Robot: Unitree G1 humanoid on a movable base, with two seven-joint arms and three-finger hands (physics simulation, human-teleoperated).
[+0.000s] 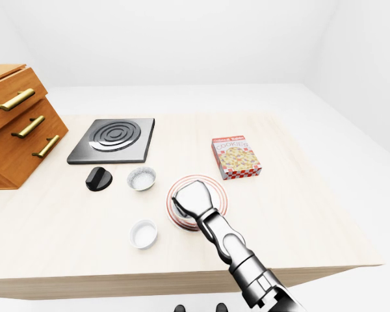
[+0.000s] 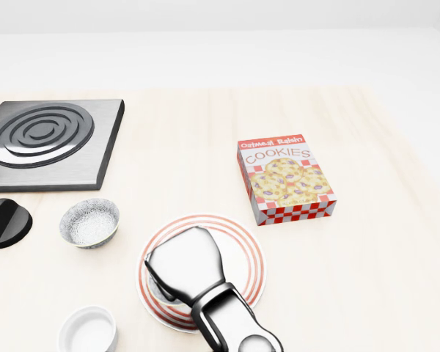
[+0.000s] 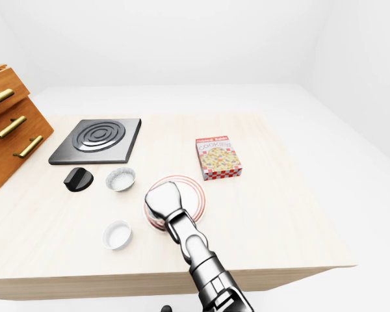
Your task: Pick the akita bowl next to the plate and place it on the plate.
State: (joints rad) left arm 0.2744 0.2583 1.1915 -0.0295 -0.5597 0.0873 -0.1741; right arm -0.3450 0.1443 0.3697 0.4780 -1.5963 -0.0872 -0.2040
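Covering the middle of the round white plate with red rings (image 2: 252,253), the white-and-black three-finger right hand (image 2: 185,265) shows only its back to the cameras. The fingers are folded out of sight beneath it, so how far they are closed, and on what, cannot be told. At the hand's left edge in the head view a curved grey sliver shows over the plate's inner rings; it is judged to be the rim of the small grey akita bowl (image 2: 159,290). On that reading the bowl lies directly under the palm, slightly toward the view's left, within the plate's outline; whether it rests on the plate or hangs just above cannot be told. The coming move then calls for a release and a straight lift, not a sideways reach. A second speckled grey bowl (image 2: 89,222) stands near the plate's left, apart from it, with a white ramekin (image 2: 88,330) below it. A red-and-white cookie box (image 2: 284,178) lies to the plate's upper right on the pale wooden table (image 2: 367,242). The left hand is not in view
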